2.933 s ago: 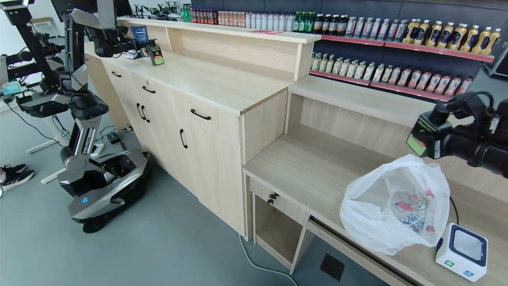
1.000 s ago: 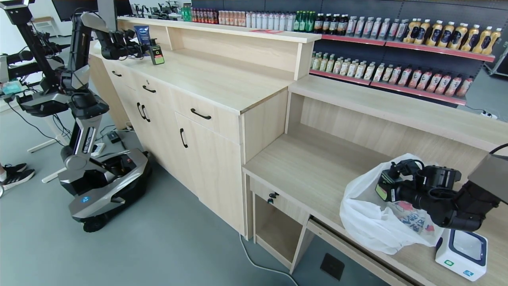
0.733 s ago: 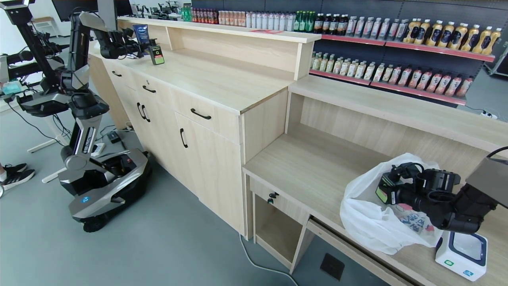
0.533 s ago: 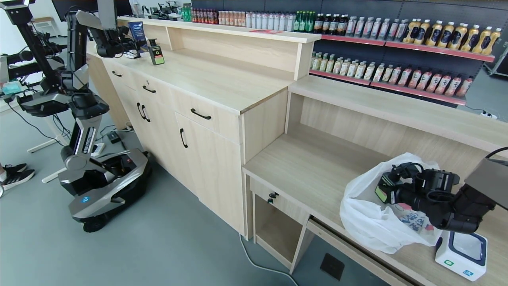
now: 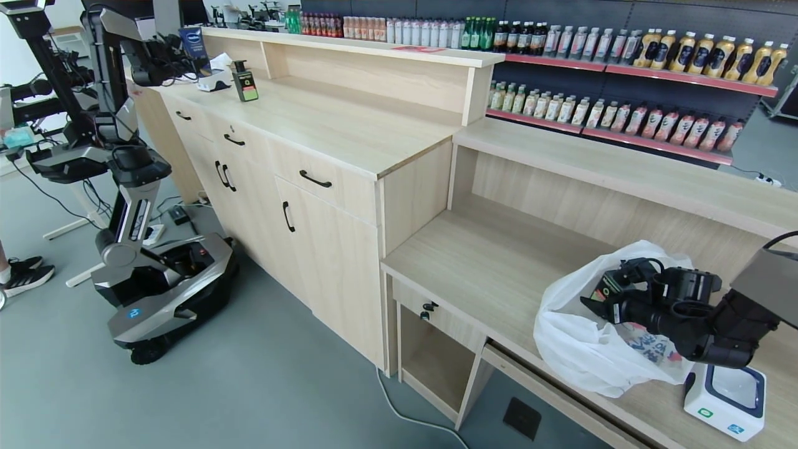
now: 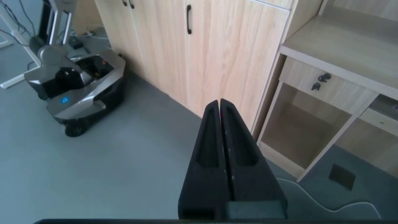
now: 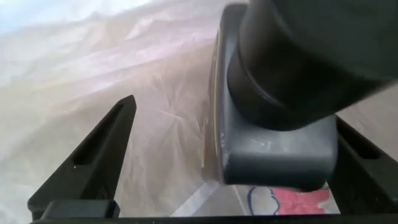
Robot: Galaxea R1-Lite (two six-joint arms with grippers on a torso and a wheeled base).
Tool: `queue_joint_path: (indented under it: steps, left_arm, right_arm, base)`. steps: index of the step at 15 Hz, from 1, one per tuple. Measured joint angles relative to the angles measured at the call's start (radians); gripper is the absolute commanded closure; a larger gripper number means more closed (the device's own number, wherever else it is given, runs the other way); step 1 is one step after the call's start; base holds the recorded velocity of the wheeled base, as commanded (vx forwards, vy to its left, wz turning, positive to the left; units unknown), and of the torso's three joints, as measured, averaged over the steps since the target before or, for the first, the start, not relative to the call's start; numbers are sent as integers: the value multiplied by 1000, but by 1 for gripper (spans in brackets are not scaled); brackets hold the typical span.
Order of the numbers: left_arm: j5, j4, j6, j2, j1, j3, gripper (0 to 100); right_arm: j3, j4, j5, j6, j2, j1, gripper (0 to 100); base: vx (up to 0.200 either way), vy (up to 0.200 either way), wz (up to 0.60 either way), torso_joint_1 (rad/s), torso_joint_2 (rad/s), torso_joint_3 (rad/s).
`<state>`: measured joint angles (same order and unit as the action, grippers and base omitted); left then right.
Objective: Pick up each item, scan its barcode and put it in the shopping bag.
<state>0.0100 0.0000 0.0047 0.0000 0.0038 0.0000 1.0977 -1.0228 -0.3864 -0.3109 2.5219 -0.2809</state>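
Bottle shelves [image 5: 623,56] behind wooden surface [image 5: 486,255]; scanner [image 5: 726,393] just beside shopping bag [image 5: 580,349] | right end effector [image 5: 603,288] in the bag's mouth, fingers spread wide, dark item [image 7: 273,143] between them, nearer one finger | left end effector [image 6: 219,104] pinched together, empty, above floor | finger-item contact unclear; item's upper end cut off

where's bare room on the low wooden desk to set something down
The low light-wood desk is bare from the tall cabinet's side panel across to the white plastic shopping bag. Its right end is crowded: the bag, the right gripper at its mouth and the white box scanner sit close together.
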Motion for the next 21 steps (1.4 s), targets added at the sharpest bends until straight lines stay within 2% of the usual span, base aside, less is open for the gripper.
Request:
queue_joint_path:
  steps: [3,8,13,15,17,20,21]
  left_arm:
    - [0,0,0,0,0,0,100]
    - [0,0,0,0,0,0,100]
    - [0,0,0,0,0,0,100]
    - [0,0,0,0,1,0,100]
    - [0,0,0,0,1,0,100]
    - [0,0,0,0,0,0,100]
    - [0,0,0,0,1,0,100]
  right_arm:
    - [-103,18,-18,0,-121,-6,0]
    - [-306,90,-7,-2,-474,-30,0]
    - [-544,137,34,-18,-825,-148,0]
    - [-589,170,93,-102,-925,-200,0]
    - [-602,187,130,-117,-984,-247,0]
    - [-606,264,340,-77,-1023,-312,0]
    - [-606,294,374,-58,-1028,-331,0]
  base:
    - [0,0,0,0,0,0]
    - [0,0,0,0,0,0]
    - [0,0,-120,0,0,0]
    - [0,0,-600,7,0,7]
    - [0,0,-600,5,2,0]
    - [0,0,-600,2,2,2]
    - [0,0,-600,-2,7,2]
